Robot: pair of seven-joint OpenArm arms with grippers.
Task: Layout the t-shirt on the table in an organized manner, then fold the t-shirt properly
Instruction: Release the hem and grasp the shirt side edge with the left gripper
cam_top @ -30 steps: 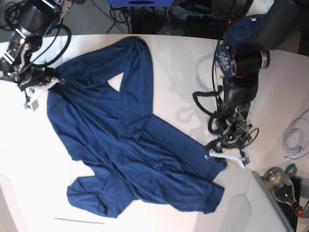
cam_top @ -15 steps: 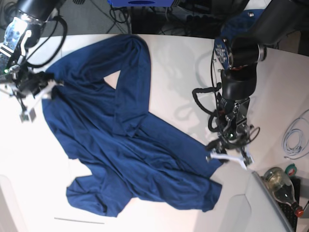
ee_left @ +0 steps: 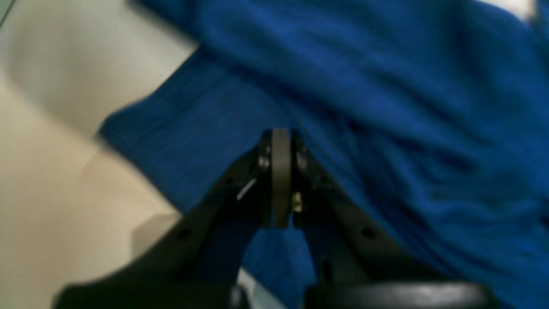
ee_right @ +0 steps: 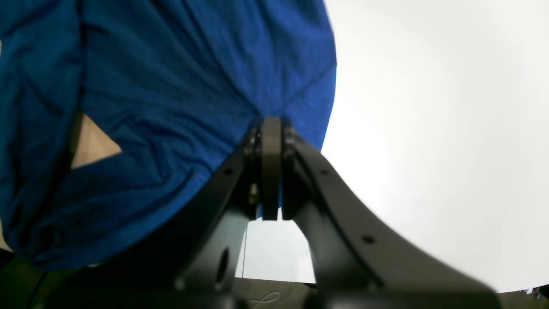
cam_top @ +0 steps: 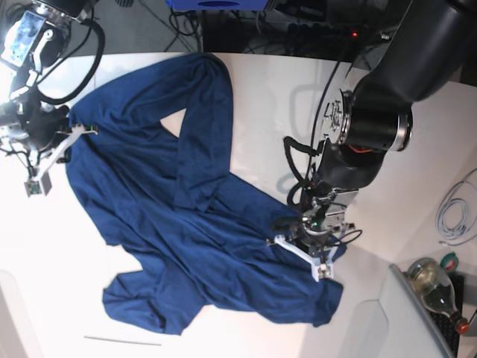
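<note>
T-shirt [cam_top: 190, 201] layout is the step you are in: the cloth sprawls crumpled and half twisted across the table [cam_top: 261, 112], one part folded over itself, nothing squared up yet.

Your left gripper [cam_top: 302, 246] has its jaws pressed together, and in the left wrist view blue fabric bunches right at and beyond the tips, so it looks pinched on the shirt's edge. Your right gripper [ee_right: 271, 124] is likewise clamped flat, with fabric fanning out in taut creases from its tip and hanging to one side, bare table on the other. You appear to hold the garment at two separate points, the bulk lying between your arms.

Judging from this, your next move calls for drawing the two grips apart and away from the heap, with enough lift that the folded-over part slides free. Keep the tension even. A thin pinch of soft knit could slip out if one arm pulls ahead of the other.
</note>
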